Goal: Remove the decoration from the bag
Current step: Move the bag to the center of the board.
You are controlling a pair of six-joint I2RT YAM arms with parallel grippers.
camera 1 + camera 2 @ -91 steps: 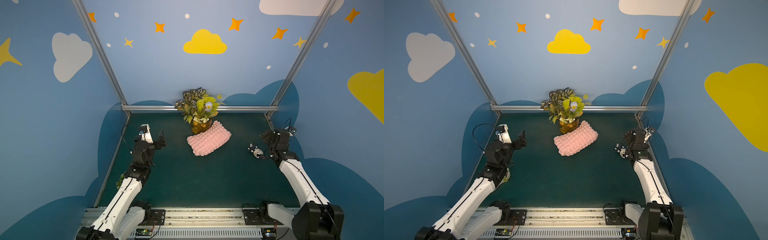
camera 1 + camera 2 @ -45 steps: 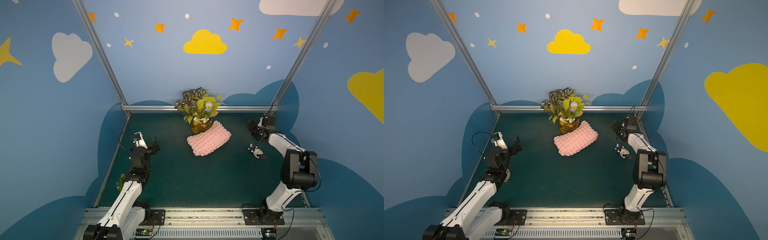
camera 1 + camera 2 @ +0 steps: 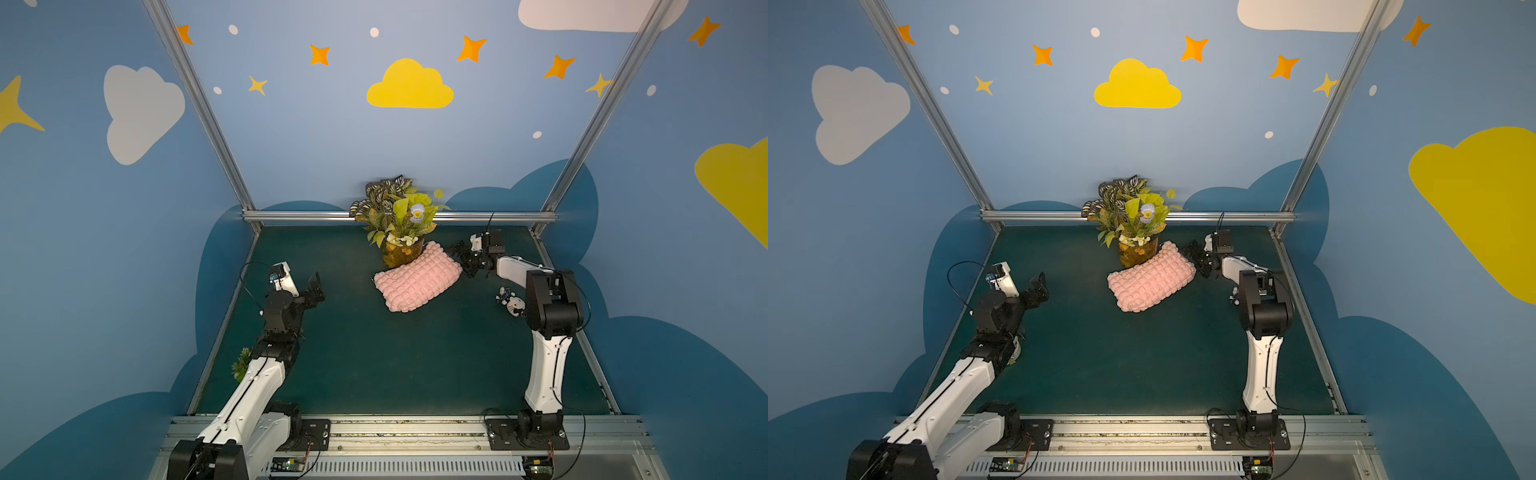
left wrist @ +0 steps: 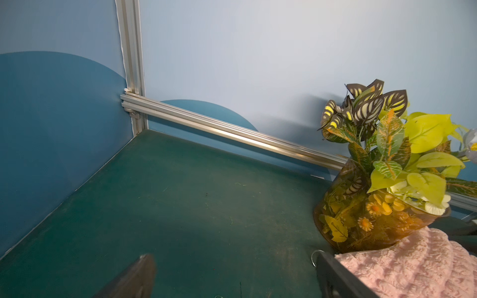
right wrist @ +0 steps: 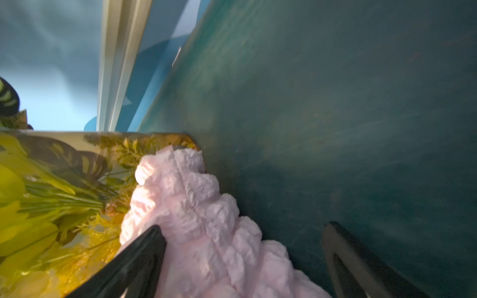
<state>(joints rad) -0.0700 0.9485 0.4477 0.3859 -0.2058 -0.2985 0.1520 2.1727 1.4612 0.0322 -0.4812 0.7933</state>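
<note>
In both top views the pink bag [image 3: 417,276] lies slantwise at mid-frame on the green table [image 3: 395,353], its upper edge touching the amber vase [image 3: 401,251] of foliage. The decoration [image 3: 513,302] lies on the table right of the bag, apart from it and just beside the right arm [image 3: 548,299]. In a top view only a sliver of it [image 3: 1233,298] shows behind that arm. The right gripper [image 3: 459,259] sits at the bag's upper right end with its jaws spread and nothing clamped. The left gripper [image 3: 313,289], left of centre, is also spread and empty, well apart from the bag.

In the left wrist view the left gripper [image 4: 233,258] hangs wide open over bare table. One of its fingers [image 4: 335,278] overlaps the bag's [image 4: 413,263] corner, where a small metal ring [image 4: 313,258] shows. The vase [image 4: 361,222] stands just behind the bag.

In the right wrist view the right gripper [image 5: 244,228] straddles the bag's [image 5: 206,219] puffy end, jaws apart. One finger [image 5: 129,265] lies between bag and vase [image 5: 77,167], against the knit. The decoration is out of this view.
</note>
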